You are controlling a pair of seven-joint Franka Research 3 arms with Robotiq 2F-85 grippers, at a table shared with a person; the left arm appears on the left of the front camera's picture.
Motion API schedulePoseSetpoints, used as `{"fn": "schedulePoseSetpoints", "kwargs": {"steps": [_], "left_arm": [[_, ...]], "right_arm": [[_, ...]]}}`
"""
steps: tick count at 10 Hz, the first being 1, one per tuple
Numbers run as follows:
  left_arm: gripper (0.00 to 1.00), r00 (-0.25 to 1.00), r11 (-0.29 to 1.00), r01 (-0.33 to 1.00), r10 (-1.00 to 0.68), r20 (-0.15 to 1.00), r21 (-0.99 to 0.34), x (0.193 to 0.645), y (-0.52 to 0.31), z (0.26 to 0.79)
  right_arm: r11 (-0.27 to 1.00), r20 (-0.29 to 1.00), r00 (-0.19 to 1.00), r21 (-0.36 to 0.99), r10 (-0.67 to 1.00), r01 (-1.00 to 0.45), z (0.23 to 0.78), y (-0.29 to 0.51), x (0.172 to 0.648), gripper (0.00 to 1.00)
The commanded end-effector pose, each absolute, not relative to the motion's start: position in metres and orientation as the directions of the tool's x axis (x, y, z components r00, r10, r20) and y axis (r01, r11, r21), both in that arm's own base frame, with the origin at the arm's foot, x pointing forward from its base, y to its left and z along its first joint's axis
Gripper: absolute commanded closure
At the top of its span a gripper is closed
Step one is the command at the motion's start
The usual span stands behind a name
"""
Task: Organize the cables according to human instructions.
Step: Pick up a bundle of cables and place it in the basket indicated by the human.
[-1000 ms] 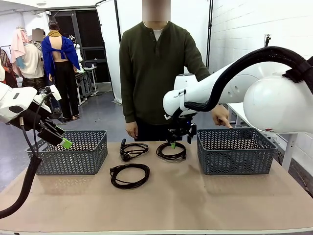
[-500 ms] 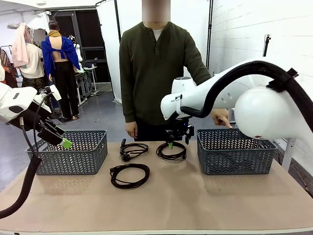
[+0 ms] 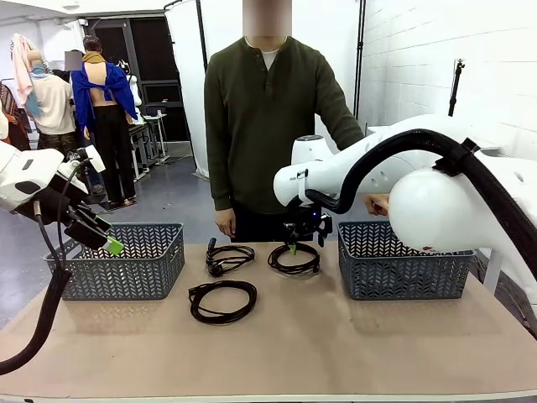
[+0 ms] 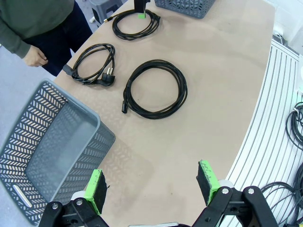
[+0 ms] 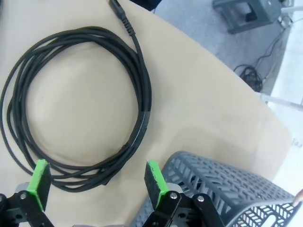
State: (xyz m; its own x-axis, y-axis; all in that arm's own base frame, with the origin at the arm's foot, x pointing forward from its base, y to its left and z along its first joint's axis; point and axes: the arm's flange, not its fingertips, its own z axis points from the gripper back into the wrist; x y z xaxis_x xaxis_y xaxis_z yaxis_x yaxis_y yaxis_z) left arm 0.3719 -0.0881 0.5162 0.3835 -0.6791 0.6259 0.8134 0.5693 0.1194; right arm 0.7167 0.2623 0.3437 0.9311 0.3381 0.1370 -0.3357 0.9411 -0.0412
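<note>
One broad tan surface [image 3: 336,353] carries everything; it is smooth, matte and rounded at its edge. A person [image 3: 268,126] in a dark green top stands at its far side, with a hand [image 3: 379,204] at the far rim of the right basket [image 3: 403,273], probably to show where a cable should go.

Both the right basket and the left basket [image 3: 126,273] are grey rectangular plastic tubs with herringbone lattice walls. They sit well apart at the two ends, which suits them to sorting.

The right gripper [image 5: 96,177] hangs low over the far right cable [image 3: 294,260], its jaws wide open and empty. Its green pads point down towards the coil, which looks like a line-up for a pinch.

The left gripper [image 4: 151,183] is open too, holding nothing. It is raised beside the left basket and well apart from the cables, seemingly parked out of the way.

Three thin black cables lie between the baskets as loose round coils of smooth rubbery cord. The near cable [image 3: 222,301] is widest, and the far left cable [image 3: 228,258] ends in a chunky angled plug [image 4: 108,80].
</note>
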Motion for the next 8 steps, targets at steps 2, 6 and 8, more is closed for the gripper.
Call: {"fn": "schedulePoseSetpoints", "kwargs": {"steps": [2,6,8], "left_arm": [[0.0,0.378,0.563,0.819,-0.675,0.634,0.11,0.373,-0.086,0.516],[0.0,0.378,0.563,0.819,-0.675,0.634,0.11,0.373,-0.086,0.516],[0.0,0.378,0.563,0.819,-0.675,0.634,0.11,0.373,-0.086,0.516]], "right_arm": [[0.957,0.112,0.952,-0.076,0.287,-0.279,0.339,0.265,0.735,0.0],[0.96,0.095,0.957,-0.083,0.275,-0.267,0.332,0.263,0.745,0.0],[0.961,0.081,0.959,-0.081,0.27,-0.264,0.327,0.262,0.75,0.0]]}}
